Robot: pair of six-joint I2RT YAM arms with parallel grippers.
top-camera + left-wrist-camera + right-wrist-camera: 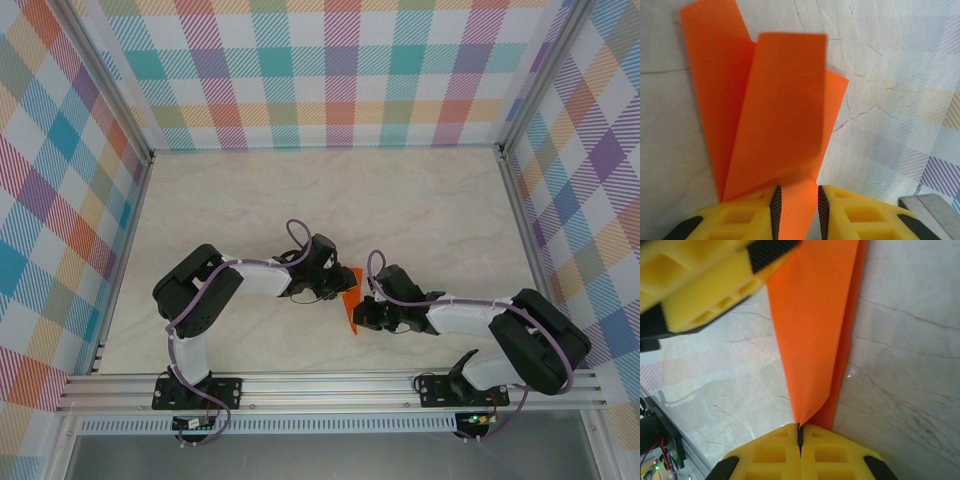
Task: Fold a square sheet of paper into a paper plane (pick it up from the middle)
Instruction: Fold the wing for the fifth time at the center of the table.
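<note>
The bright orange paper is folded into a long narrow shape and lies on the table between the two arms. In the left wrist view it fans out into overlapping flaps ahead of my left gripper. The jaws there stand a little apart over the paper's narrow end, which fills most of the gap. My right gripper is shut on the pointed tip of a raised flap of the paper. One of the left gripper's yellow fingers hangs over the paper's far end. The two grippers almost touch.
The marble-look table is ringed by checked walls on three sides. An aluminium rail with both arm bases runs along the near edge. Cables loop above each wrist.
</note>
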